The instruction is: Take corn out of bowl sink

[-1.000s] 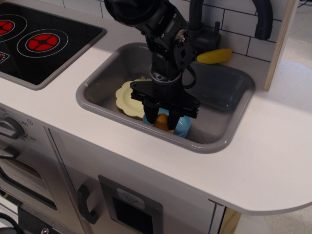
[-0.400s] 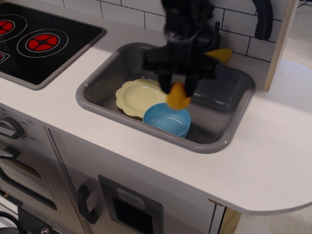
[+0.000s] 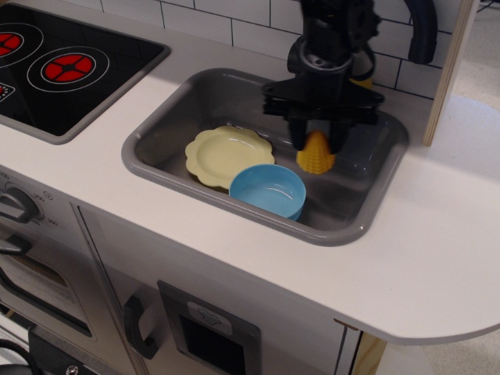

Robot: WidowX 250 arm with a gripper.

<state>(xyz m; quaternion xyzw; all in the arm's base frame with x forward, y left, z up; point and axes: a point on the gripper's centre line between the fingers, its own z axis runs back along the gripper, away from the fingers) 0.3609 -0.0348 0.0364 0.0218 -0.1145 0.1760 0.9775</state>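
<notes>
Fingers (image 3: pixel 299 134) pinch corn (image 3: pixel 316 153) tight, fat end down. Gripper (image 3: pixel 317 142) hangs above sink (image 3: pixel 351 226) floor, right of bowl (image 3: pixel 268 190). Bowl looks empty now, beside yellow plate (image 3: pixel 226 153). Corn held off to side, likely so it can drop onto bare sink floor.
</notes>
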